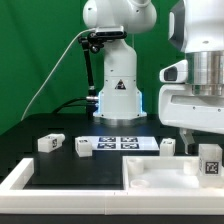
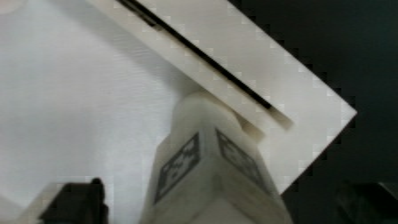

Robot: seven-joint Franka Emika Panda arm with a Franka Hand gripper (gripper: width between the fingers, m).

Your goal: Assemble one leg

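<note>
One leg point(image 2: 210, 170) upright on the white panel point(image 2: 89, 100), directly beneath and between the spread, released fingers of the claw point(image 1: 198, 140); seating in corner seemingly incomplete, view poor.

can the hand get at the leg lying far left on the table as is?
Probably yes. That leg lies alone on the dark table, nothing over it. The hand is open at the right, over another leg.
</note>
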